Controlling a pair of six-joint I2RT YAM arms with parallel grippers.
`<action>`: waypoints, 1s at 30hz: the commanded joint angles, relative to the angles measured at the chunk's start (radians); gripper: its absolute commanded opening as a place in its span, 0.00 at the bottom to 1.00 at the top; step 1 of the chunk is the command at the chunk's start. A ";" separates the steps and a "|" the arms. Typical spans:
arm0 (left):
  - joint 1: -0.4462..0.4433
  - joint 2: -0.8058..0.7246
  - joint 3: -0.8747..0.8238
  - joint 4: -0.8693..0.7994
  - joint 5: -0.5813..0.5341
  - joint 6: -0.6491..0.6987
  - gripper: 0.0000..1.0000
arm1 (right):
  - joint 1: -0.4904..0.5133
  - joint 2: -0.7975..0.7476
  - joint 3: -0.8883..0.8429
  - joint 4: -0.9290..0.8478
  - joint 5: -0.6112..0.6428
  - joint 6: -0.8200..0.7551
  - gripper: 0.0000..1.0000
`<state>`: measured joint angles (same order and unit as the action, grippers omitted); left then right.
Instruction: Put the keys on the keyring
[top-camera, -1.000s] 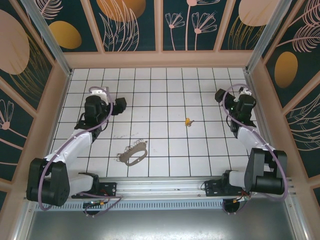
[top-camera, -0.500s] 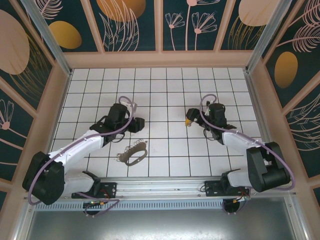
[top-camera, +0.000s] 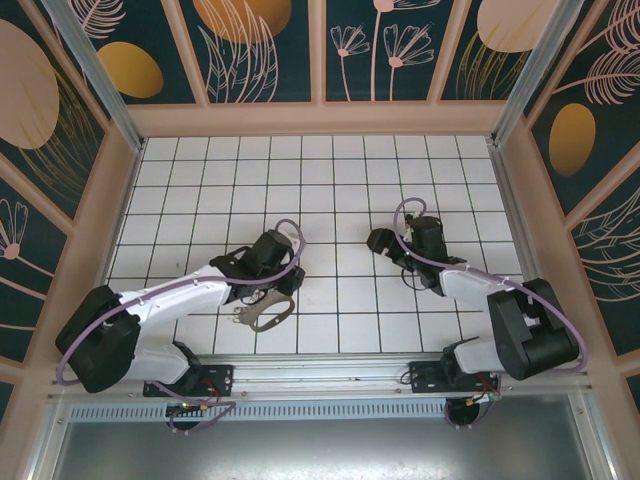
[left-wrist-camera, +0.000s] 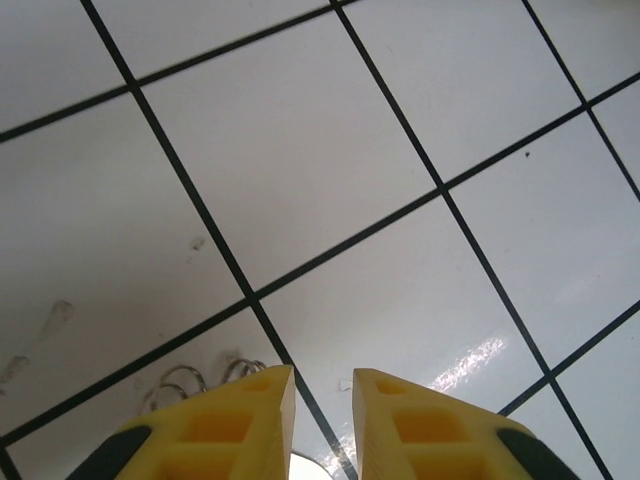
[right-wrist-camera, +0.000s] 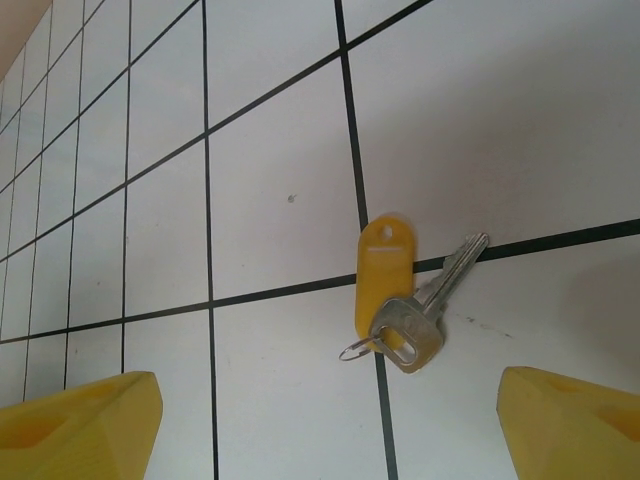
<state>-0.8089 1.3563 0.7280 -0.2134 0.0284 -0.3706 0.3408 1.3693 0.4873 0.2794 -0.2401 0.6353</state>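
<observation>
Far left: the left arm reaches low across the white tiled table (top-camera: 330, 180). On the left gripper (left-wrist-camera: 322, 420) the 2 yellow fingertips (left-wrist-camera: 235, 420) are drawn close, with a thin slit between them and bare tile showing through. Cannot tell whether anything is pinched. Small wire coils (left-wrist-camera: 190, 378) lie on the tile just left of the left tip. A pale blur sits at the bottom edge between the tips, too unclear to identify.

From above, the keyring (top-camera: 265, 315) lies flat near the table's near edge, a grey-beige oval right at the gripper's tip end. Touching or just beside, cannot tell which.

Centre-right: the keys (right-wrist-camera: 390, 285) lie flat on the table, well apart from the keyring. They are 1 silver key, 1 yellow tag and 1 small split ring joining them, lying over a crossing of black grout lines.

On the right gripper (right-wrist-camera: 320, 435) the fingers are spread wide, 1 yellow tip in each lower corner of the wrist view. Only tile lies between them. The keys lie ahead of the tips, untouched.
</observation>
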 joint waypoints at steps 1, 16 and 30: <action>-0.017 0.009 -0.024 -0.006 -0.059 -0.030 0.22 | 0.011 0.022 0.032 0.035 -0.025 0.013 0.87; -0.022 0.048 -0.089 0.059 -0.048 -0.056 0.13 | 0.036 0.051 0.042 0.046 -0.002 0.017 0.87; -0.022 0.101 -0.088 0.081 -0.121 -0.065 0.13 | 0.047 0.058 0.042 0.042 0.012 0.018 0.86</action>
<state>-0.8249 1.4372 0.6395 -0.1516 -0.0555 -0.4244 0.3771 1.4197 0.5045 0.3069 -0.2371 0.6388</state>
